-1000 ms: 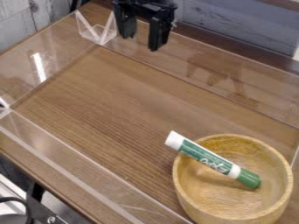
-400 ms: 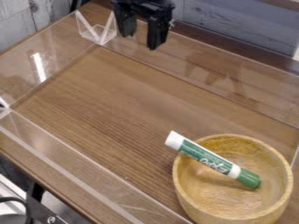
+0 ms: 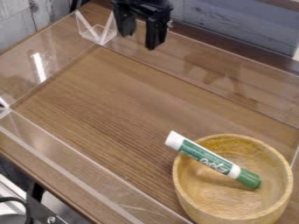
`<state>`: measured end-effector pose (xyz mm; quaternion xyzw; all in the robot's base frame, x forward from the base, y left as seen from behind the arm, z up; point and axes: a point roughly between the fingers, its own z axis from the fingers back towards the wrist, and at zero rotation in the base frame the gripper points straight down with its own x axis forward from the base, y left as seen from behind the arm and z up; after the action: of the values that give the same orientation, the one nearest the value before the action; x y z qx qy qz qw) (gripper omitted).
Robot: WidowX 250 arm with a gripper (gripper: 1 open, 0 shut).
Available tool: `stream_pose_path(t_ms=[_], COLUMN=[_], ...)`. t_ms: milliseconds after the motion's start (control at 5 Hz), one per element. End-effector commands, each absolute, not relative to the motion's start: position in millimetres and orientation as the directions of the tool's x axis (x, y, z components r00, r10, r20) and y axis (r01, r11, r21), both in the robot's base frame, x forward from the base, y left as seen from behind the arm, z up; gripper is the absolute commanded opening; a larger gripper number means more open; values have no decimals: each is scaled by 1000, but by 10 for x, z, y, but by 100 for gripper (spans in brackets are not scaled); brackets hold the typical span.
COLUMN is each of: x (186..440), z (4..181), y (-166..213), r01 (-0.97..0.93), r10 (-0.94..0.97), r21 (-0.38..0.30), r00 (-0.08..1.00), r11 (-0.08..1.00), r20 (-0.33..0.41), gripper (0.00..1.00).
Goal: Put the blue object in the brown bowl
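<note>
A black gripper (image 3: 140,29) hangs with its fingers spread and empty at the far edge of the wooden table (image 3: 117,114), while the blue object (image 3: 214,161) lies diagonally across the brown bowl (image 3: 233,185) at the near right corner. The two are well apart, the tube lying toward the near right of the gripper. The tube's long axis runs from far left to near right: its white capped end rests on the bowl's far-left rim and pokes just past it, its dark green end sits down inside the hollow. The tube is slim, smooth and green with white lettering (little about it looks blue); the bowl is round, shallow, thick-rimmed, its light wood showing grain. The table is dark, streaked laminate behind a clear, glossy plastic barrier (image 3: 70,188). Judged from how things lie, the placing looks done and no further reach seems needed
</note>
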<state>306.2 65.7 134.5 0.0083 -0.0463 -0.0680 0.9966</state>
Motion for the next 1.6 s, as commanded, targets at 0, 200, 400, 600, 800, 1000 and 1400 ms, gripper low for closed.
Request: stream_pose_path(t_ms=[0,200,400,600,800,1000,1400], x=[3048,3017,2992,2953,2920,2896,2837], z=[1476,1455,1433,1408,1368,1319,1234], y=[609,467,335,169,73,6,-174], r01=[128,135,141,165,161,161,182], r10=[-132,-138,-143,-165,-161,-161,-181], r21=[39,31,24,16,9,3,-10], r00=[983,983,984,982,984,985,983], r11=[991,990,990,986,987,987,983], r20=[128,118,104,94,80,65,41], gripper=[100,100,100,100,100,100,100])
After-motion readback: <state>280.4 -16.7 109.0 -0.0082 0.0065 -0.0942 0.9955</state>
